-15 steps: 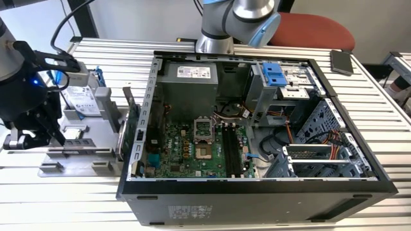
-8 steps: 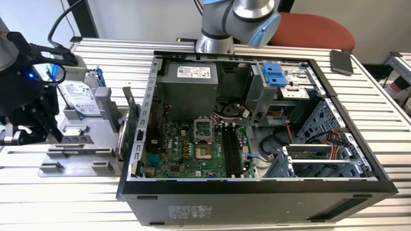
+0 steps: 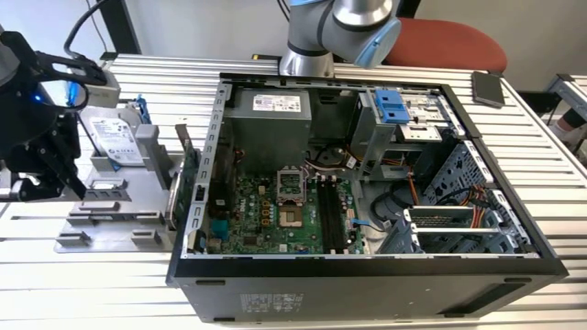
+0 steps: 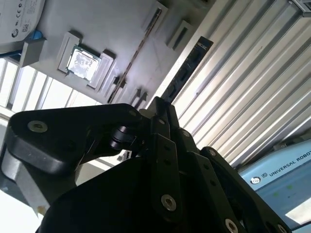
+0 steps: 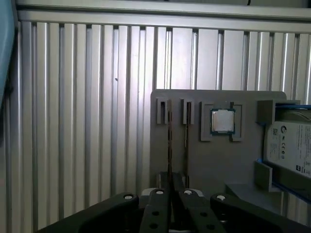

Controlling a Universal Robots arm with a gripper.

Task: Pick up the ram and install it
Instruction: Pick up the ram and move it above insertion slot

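At the exterior view's left the gripper (image 3: 48, 182) hangs over the near end of a grey holder tray (image 3: 110, 220) on the slatted table (image 3: 82, 289). In both wrist views its two black fingers (image 5: 160, 196) stand drawn in almost together, with only a narrow gap, pinching the ram (image 4: 192, 65), which shows as a long dark stick running out from the fingertips. In the first wrist view the ram (image 5: 169, 145) appears edge-on, a thin line above the tray's two narrow slots, beside the processor chip (image 5: 222, 121) seated in its pocket. Further along the tray a silver hard drive (image 3: 115, 141) leans upright. A green expansion card (image 3: 188, 182) stands just beside the open computer case (image 3: 367, 282), whose motherboard (image 3: 275, 220) and long black memory slots (image 3: 330, 210) lie well apart from the ram.
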